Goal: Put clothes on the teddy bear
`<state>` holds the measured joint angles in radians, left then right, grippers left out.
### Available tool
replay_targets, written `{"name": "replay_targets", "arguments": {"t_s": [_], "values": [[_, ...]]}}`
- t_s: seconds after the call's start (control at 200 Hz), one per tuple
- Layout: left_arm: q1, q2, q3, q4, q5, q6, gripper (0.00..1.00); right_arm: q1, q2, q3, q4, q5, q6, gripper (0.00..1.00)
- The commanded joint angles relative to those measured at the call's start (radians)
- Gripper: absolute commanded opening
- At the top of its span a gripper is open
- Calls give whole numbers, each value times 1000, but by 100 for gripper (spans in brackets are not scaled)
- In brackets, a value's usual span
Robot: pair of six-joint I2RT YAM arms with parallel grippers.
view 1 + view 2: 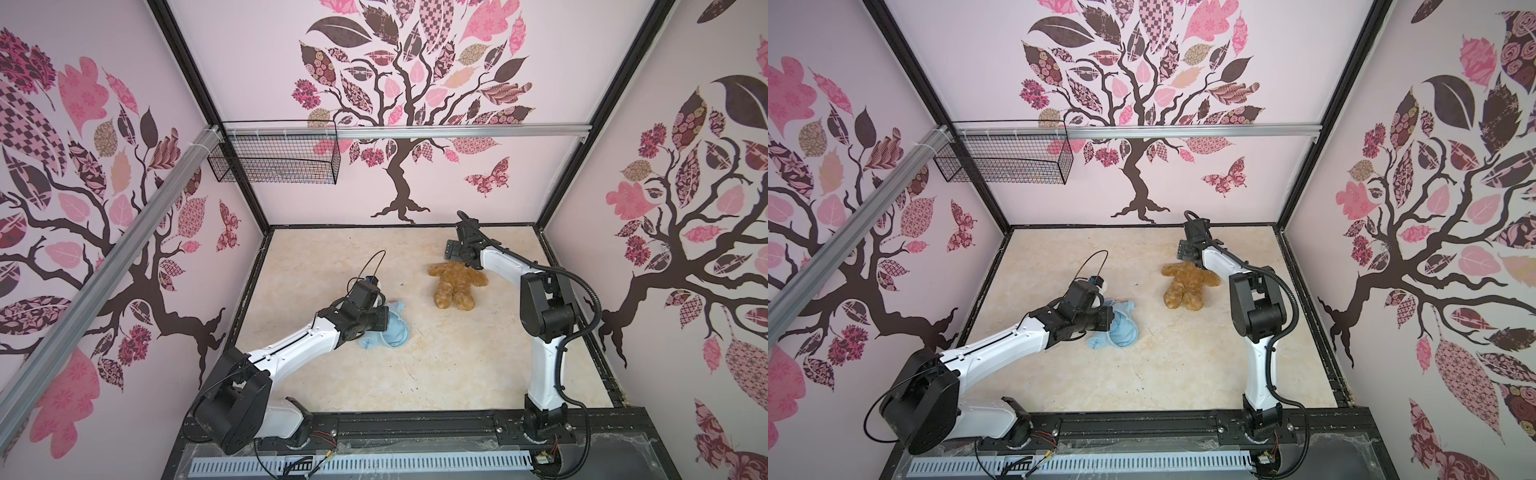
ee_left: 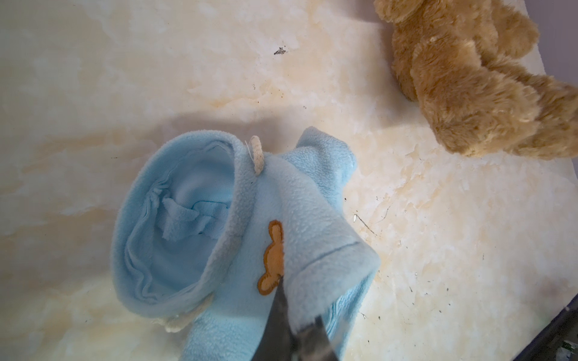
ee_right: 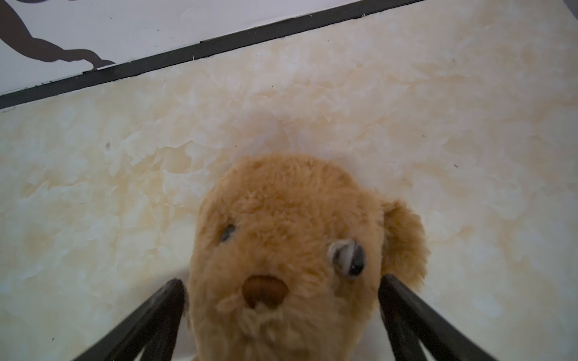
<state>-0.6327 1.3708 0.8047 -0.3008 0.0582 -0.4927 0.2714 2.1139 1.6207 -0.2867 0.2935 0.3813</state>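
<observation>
Pinching a fold of the shirt (image 2: 312, 203), the left tool (image 2: 297, 312) has its jaws closed flat on the blue fleece just beside the orange patch (image 2: 272, 259). The rest of the garment sags onto the surface (image 1: 353, 374). Gripping near an edge like this seems meant to let the cloth hang open when it is raised, so that an opening can be found.

The bear (image 1: 453, 284) lies face up toward the back right of the surface, head to the rear wall and legs to the front. Bare surface separates it from the shirt. The right tool (image 3: 283, 283) is spread wide with one jaw on each side of the head, level with the muzzle, and it grips nothing. Whether the tips brush the fur I cannot tell. This straddle looks like the start of a grasp on the head, probably to steady or lift the bear for dressing.

The shirt is nubbly fleece, limp and thick, and it folds into soft rolls. Its hood (image 2: 175, 225) gapes like a shallow bowl and shows a smoother lining with puckered seams. A white braided cord (image 2: 257, 157) pokes out at the hood's rim. The patch is stitched, flat and denser than the pile around it.

The bear is golden-brown plush, shaggy and rounded, with dark glossy eyes and a brown nose. It will likely squash under a squeeze instead of resisting. The surface is hard, smooth, cream-marbled and flecked with small dark marks.
</observation>
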Motion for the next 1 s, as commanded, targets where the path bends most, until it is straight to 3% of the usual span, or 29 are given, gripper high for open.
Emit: {"name": "replay_targets", "arguments": {"t_s": [0.0, 0.28, 0.435, 0.615, 0.81, 0.995], "values": [[5, 2, 10, 3, 17, 17, 0, -12, 76, 64, -35, -2, 44, 100], [5, 5, 11, 3, 27, 23, 0, -38, 142, 71, -24, -10, 64, 100], [5, -7, 13, -4, 19, 20, 0, -57, 129, 30, 28, -96, 17, 92], [5, -31, 14, -12, -8, 17, 0, -36, -11, -122, 27, -269, -29, 82], [5, -56, 10, -22, -36, 20, 0, 118, -222, -423, 30, -263, -86, 89], [5, -59, 21, -41, -39, 34, 0, 176, -360, -524, -1, -249, -106, 100]]}}
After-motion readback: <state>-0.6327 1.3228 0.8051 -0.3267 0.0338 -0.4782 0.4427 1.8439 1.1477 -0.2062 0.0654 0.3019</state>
